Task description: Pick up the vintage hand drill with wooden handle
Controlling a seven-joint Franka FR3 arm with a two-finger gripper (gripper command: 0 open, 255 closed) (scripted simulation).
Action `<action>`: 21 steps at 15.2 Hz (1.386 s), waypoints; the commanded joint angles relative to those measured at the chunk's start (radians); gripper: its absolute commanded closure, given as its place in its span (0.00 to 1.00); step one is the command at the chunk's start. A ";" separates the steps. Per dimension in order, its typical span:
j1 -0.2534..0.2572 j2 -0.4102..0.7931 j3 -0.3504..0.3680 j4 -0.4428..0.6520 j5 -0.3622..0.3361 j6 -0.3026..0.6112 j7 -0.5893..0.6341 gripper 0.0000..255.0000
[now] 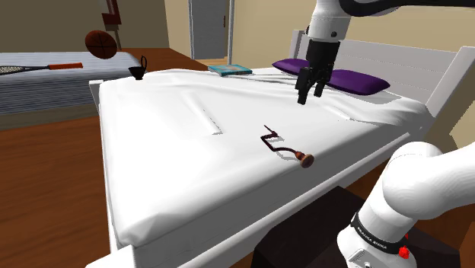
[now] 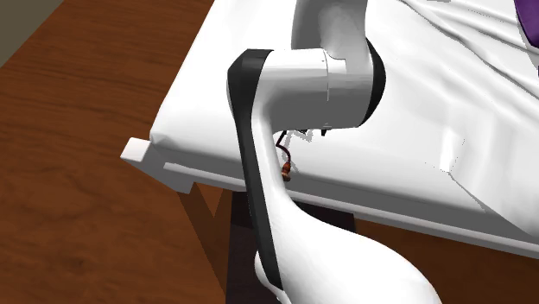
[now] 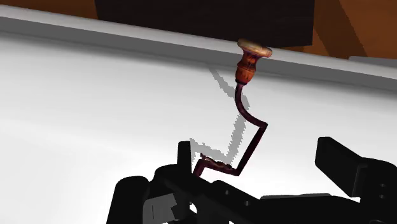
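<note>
Pincer (image 1: 310, 97) open over the bed (image 1: 175, 160); the hand drill (image 1: 283, 145) lies flat, knob toward the bed's edge.

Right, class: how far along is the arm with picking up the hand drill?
Done: nothing yet; the hand drill lies flat on the white bed, near its edge. In hand: the open gripper hangs over the bed, clear of the drill. Left: descend, close on the drill, lift.
</note>
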 commanded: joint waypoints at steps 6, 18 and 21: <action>0.040 0.029 -0.007 -0.143 0.001 0.138 -0.078 0.00; 0.088 0.131 -0.013 -0.350 0.001 0.404 -0.172 0.00; 0.088 0.146 -0.012 -0.376 0.001 0.445 -0.171 0.00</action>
